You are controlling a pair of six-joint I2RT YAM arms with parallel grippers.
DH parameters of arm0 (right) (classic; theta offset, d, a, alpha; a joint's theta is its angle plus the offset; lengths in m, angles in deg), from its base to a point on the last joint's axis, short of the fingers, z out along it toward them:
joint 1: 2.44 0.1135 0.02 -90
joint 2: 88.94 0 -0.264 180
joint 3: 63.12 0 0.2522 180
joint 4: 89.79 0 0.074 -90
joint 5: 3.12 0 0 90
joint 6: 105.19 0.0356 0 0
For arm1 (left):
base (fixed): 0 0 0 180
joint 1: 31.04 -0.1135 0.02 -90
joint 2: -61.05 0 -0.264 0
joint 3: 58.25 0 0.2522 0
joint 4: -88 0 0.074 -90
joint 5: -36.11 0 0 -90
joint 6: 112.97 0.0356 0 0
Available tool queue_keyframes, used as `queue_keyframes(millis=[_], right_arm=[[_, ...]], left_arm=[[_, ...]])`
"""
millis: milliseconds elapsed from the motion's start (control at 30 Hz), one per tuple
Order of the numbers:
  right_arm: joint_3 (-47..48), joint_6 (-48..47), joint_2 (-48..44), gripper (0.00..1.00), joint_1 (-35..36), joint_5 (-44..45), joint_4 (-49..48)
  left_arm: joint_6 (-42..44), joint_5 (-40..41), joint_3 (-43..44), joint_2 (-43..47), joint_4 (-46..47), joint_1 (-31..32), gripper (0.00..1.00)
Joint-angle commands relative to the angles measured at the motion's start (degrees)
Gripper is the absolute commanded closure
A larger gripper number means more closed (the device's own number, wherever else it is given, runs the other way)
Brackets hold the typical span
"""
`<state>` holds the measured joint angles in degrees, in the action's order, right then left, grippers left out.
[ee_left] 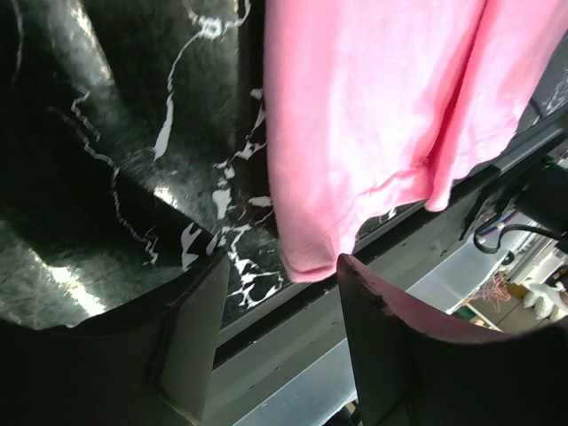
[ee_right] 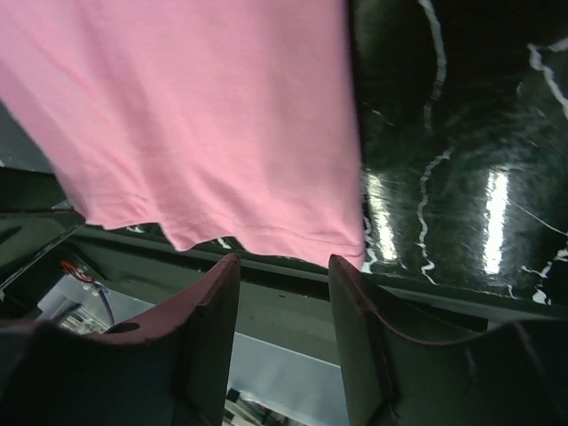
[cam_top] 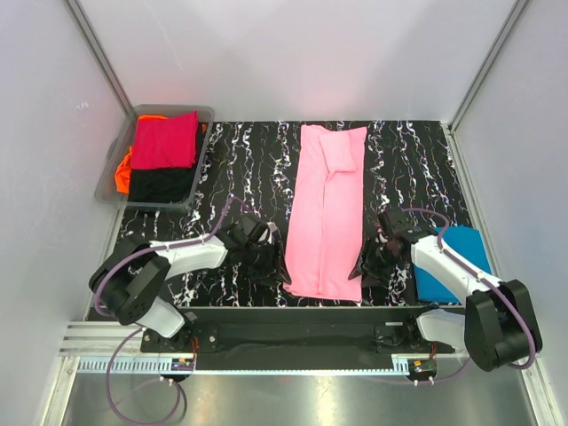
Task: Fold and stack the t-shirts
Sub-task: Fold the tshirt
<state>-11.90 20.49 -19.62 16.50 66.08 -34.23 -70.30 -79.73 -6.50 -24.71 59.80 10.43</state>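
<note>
Jaws apart, the left gripper (cam_top: 279, 269) and right gripper (cam_top: 358, 269) flank the near hem of the pink t-shirt (cam_top: 327, 209), which lies lengthwise away from them.

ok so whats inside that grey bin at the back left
The grey bin holds folded shirts: a crimson shirt at the far end, a black shirt at the near end, an orange shirt poking out on the left. Anything beneath them is covered.

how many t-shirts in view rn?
5. Pink t-shirt laid lengthwise in the centre; blue t-shirt folded at the right edge; crimson, black and orange piled in the bin, far left. More may be hidden beneath those.
</note>
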Motion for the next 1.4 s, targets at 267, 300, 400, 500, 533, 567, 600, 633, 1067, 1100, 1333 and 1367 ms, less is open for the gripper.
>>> queue_keyframes(millis=[267, 300, 400, 500, 533, 567, 600, 633, 1067, 1100, 1333, 1367], right_arm=[[-5.46, 8.79, -3.14, 0.46, -2.15, 5.24, -0.67], [-5.55, 9.92, -3.14, 0.46, -2.06, 4.89, -0.58], [-5.99, 12.3, -2.79, 0.45, -2.06, 3.13, -0.49], [-6.25, 14.32, -2.52, 0.45, -2.06, 3.48, -0.14], [-6.16, 14.76, -2.44, 0.44, -2.06, 3.92, -0.05], [-6.08, 15.12, -2.35, 0.44, -2.06, 4.1, 0.03], [-5.99, 15.73, -1.82, 0.44, -2.15, 4.18, 0.21], [-5.64, 15.65, -1.38, 0.44, -2.06, 4.27, 0.3], [-4.67, 15.3, 0.11, 0.41, -2.15, 3.92, -0.14], [-3.19, 14.77, 0.11, 0.4, -2.06, 3.83, -0.49], [12.69, 6.61, 5.99, 0.2, -2.15, 10.77, -2.07], [14.91, 3.9, 9.4, 0.18, -2.06, 11.21, -2.42]], left_arm=[[-6.1, -2.45, 0.85, -2.66, 3.01, -1.13, 0.41], [-6.37, -2.63, 0.68, -2.92, 3.01, -1.31, 0.42], [-6.98, -3.25, 0.41, -3.36, 3.1, -1.22, 0.44], [-6.72, -3.51, 0.67, -3.8, 3.1, -1.22, 0.46], [-6.63, -3.68, 0.85, -4.33, 3.19, -1.31, 0.46], [-6.63, -3.77, 0.94, -4.59, 3.1, -1.22, 0.47], [-6.55, -3.95, 1.02, -4.77, 3.1, -1.22, 0.48], [-6.55, -4.12, 1.2, -5.21, 3.1, -1.31, 0.48], [-4.61, -5.53, 1.82, -8.81, 3.19, -1.31, 0.56], [-4.53, -5.36, 1.9, -8.99, 3.19, -1.31, 0.57], [-3.21, -6.06, 0.76, -6.11, 3.1, -1.22, 0.41], [-2.94, -5.88, 0.5, -4.96, 2.66, -1.22, 0.4]])
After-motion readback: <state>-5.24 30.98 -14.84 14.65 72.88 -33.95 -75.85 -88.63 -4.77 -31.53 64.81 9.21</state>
